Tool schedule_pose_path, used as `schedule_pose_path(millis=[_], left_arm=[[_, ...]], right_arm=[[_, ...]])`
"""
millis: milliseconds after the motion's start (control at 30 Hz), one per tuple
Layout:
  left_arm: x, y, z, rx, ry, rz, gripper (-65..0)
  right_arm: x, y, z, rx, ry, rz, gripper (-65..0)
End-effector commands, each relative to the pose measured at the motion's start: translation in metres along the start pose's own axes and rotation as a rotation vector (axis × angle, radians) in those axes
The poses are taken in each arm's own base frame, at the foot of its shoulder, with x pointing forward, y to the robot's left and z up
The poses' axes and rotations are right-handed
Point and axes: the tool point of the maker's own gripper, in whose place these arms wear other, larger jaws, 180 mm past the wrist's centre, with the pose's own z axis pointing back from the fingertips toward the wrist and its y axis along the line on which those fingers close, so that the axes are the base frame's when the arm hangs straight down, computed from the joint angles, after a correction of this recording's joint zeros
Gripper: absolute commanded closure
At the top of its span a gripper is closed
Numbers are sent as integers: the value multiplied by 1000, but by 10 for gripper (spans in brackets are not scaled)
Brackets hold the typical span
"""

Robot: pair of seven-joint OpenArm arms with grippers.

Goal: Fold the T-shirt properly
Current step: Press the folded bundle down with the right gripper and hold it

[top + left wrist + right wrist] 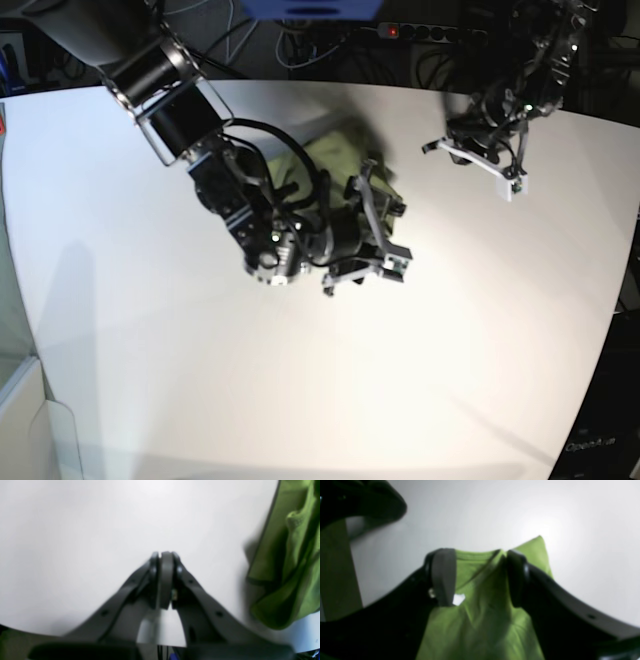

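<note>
— Right gripper [480,577]: dark curved fingers, grey pads parted, soft green T-shirt [482,620] between them, not pinched.
— And the garment?
— Bunched in loose folds on the matte white table [300,380].
— Left gripper [163,580]?
— Pads pressed together, holding nothing, beside the cloth.

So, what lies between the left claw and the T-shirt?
Only bare white table: the left wrist view shows the shut left claw apart from the T-shirt.
</note>
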Motion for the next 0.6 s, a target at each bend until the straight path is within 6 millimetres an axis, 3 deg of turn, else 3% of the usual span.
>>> schedule_pose_path(millis=[0, 233, 467, 567], left_arm=[[-11, 4, 0, 11, 51, 11, -22], [-11, 4, 0, 13, 49, 8, -22], [-11, 4, 0, 12, 49, 9, -22], [-11, 4, 0, 11, 50, 10, -22]], right_arm=[[18, -3, 4, -5, -58, 10, -347], [21, -5, 6, -10, -82, 2, -329], [21, -5, 5, -11, -79, 8, -38], [18, -7, 4, -10, -70, 1, -3]])
